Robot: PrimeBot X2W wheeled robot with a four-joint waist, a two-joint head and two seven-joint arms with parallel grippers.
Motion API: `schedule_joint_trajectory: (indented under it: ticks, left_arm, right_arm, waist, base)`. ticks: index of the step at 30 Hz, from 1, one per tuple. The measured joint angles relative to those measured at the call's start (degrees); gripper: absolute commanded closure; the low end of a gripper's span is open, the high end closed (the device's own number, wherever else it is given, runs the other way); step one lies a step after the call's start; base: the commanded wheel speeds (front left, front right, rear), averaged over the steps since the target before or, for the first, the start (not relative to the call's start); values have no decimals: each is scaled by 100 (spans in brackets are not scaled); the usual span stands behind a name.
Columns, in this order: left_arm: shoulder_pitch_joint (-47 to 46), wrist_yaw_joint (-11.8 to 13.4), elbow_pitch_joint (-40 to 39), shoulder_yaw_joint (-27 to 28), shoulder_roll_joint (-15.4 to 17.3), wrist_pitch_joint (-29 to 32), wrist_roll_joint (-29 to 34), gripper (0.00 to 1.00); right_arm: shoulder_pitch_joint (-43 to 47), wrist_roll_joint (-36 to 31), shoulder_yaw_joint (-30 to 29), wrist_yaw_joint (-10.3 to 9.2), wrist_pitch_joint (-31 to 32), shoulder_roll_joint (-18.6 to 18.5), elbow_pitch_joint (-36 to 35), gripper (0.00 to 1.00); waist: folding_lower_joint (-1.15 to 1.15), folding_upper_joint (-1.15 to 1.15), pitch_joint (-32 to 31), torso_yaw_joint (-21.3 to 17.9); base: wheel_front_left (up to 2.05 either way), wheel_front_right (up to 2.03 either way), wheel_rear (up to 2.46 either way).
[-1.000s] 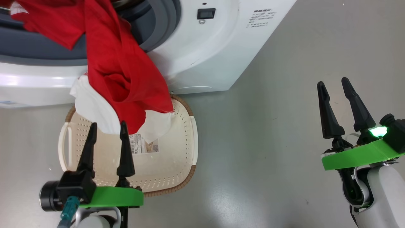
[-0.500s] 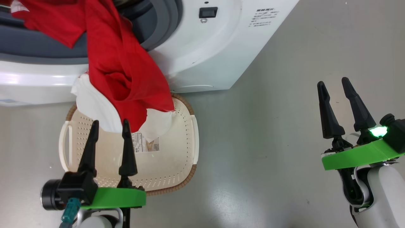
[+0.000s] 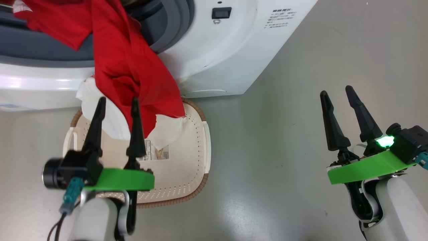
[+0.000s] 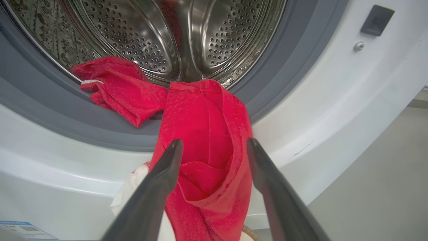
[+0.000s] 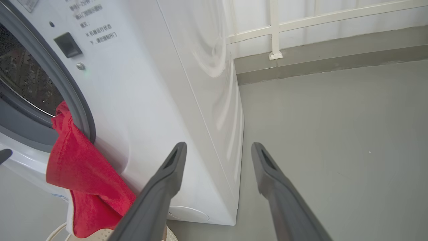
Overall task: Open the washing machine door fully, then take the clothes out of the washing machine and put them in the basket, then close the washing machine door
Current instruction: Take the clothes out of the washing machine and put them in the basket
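Both grippers are held wide, with nothing gripped. The clothes [image 3: 130, 73] are draped out of the washing machine [image 3: 217, 50] at 11 o'clock in the head view, hanging down over the basket [image 3: 206, 150] at 7 o'clock. The left gripper [image 3: 118, 99] is poised at the red fabric; the right gripper [image 3: 336, 90] is seen at 4 o'clock, well apart.

The floor [image 3: 284, 150] is smooth, matt grey and without seams, marked by a few tiny specks and a soft pale sheen [image 3: 240, 207] where light glances off it. In the right wrist view it runs back to a raised grey kerb [image 5: 334, 57] along the foot of a white wall [image 5: 317, 36]. A white frame of thin bars [image 5: 274, 30] stands against that wall, one upright footed on the kerb.
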Motion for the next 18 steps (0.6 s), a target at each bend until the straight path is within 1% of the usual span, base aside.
schedule_joint_trajectory:
  ticks: [3, 9, 16, 18]
  left_arm:
    - [-233, -87, 180, -9, -1, 0, 0, 0]
    - [-771, -118, 538, -24, -4, -1, -45, 0]
    - [-1614, -298, 1241, -22, -33, -1, -63, 0]
    - [-1857, -305, 1513, -26, -41, -1, -96, 0]
  right_arm:
    - [-1, 0, 40, 1, 0, 0, 8, 0]
    - [-2, 1, 120, 0, 0, 3, 19, 0]
    - [-2, 1, 138, 0, 1, 4, 24, 0]
    - [-2, 1, 138, 0, 1, 7, 24, 0]
  waist:
    - [0, 0, 20, 4]
    - [0, 0, 43, 19]
    - [0, 0, 43, 8]
    - [0, 0, 44, 3]
  base:
    - [0, 0, 0]
    - [0, 0, 0]
    - [0, 0, 0]
    - [0, 0, 0]
